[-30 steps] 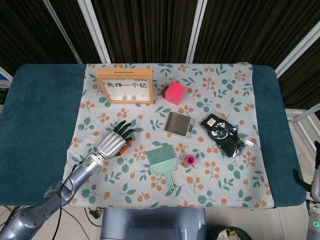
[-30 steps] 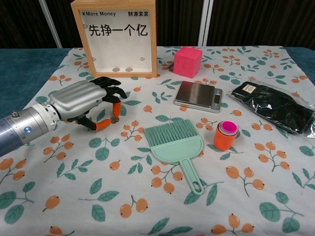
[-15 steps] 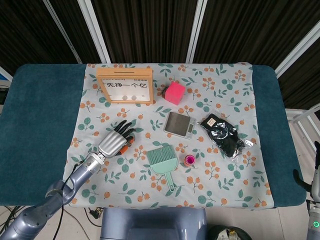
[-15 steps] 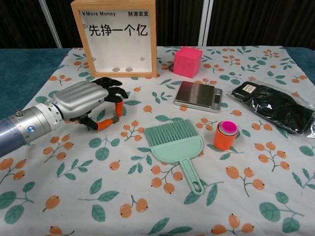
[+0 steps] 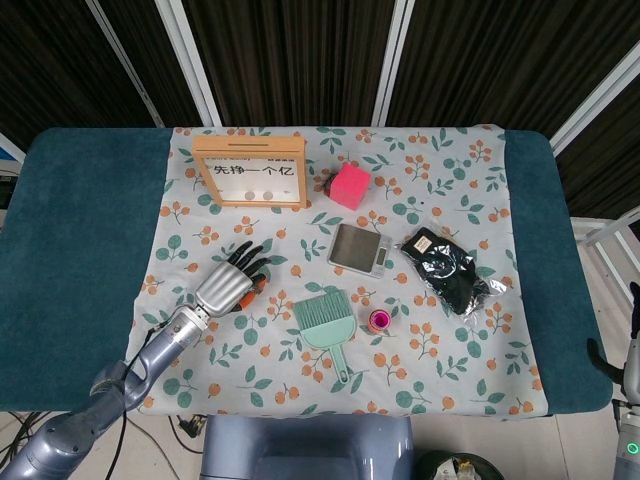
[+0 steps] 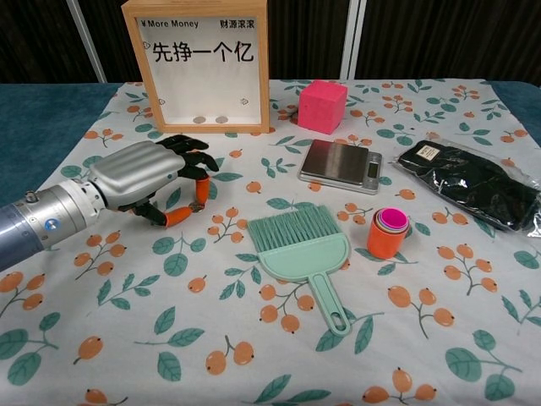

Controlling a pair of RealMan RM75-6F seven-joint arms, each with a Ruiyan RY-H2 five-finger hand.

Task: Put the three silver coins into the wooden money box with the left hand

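Observation:
The wooden money box [image 5: 249, 172] [image 6: 197, 66] stands upright at the back left of the cloth. Two silver coins [image 5: 255, 190] [image 6: 210, 119] lie inside it behind its clear front. My left hand [image 5: 230, 281] [image 6: 152, 175] hovers low over the cloth in front of the box, palm down and fingers curled. The orange tips of its thumb and finger hold a silver coin between them. This is the third coin; the cloth beneath the hand is hidden. My right hand [image 5: 632, 345] shows only as a sliver at the right edge, above table level.
A pink cube [image 6: 322, 106] sits right of the box. A silver scale [image 6: 340, 165], a mint hand brush [image 6: 303, 248], stacked orange and pink cups [image 6: 388, 232] and a black packet [image 6: 471, 183] lie to the right. The floral cloth [image 6: 254, 355] covers the table's middle.
The left hand has barely moved. Its thumb and fingertip are as far apart as half a second ago.

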